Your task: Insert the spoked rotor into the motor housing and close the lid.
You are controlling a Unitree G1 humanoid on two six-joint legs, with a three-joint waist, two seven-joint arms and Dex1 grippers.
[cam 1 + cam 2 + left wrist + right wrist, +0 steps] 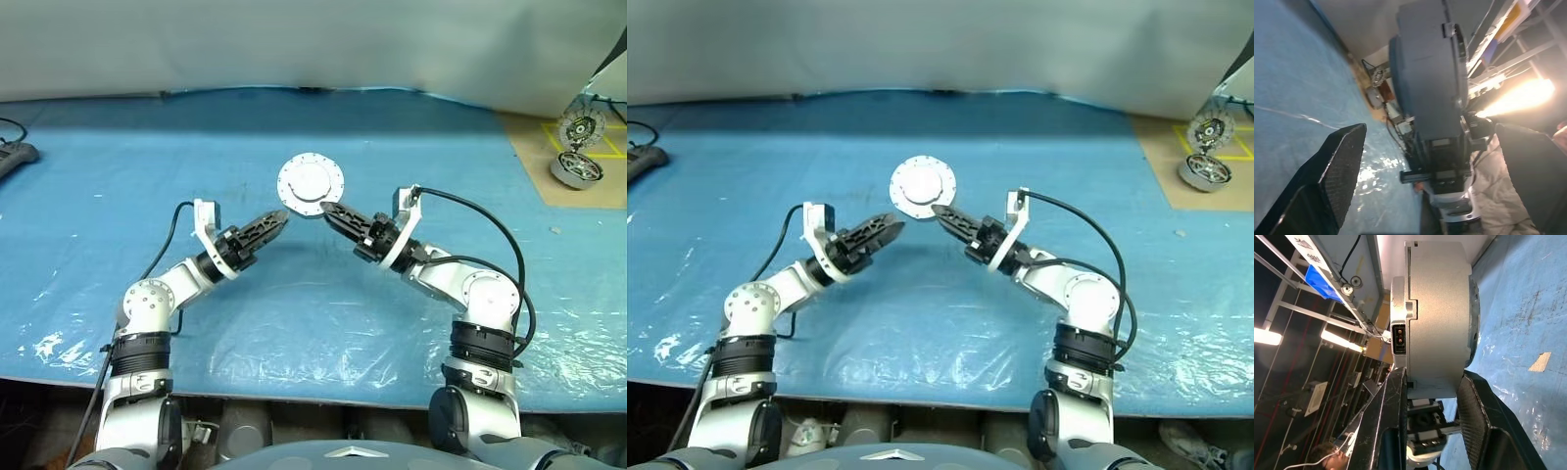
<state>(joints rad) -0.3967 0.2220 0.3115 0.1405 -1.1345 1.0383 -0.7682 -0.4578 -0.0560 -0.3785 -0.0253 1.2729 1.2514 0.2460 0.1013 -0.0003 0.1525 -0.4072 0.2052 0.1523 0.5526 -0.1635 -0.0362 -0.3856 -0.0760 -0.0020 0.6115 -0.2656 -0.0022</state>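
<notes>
Now the right claw (331,210) alone pinches the motor housing (311,184) by its edge, left claw (278,221) wide beside it; it could slip onto the worktop (313,323).

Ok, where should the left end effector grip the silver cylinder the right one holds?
Probably its free left edge, from the robot's left, one finger on each flat face. The silver cylinder is short, and the right end effector clamps its lower right edge the same way; the left end effector stands open beside it.

Matt grey metal motor housing (1437,318) above glossy blue plastic sheet (294,323).
</notes>
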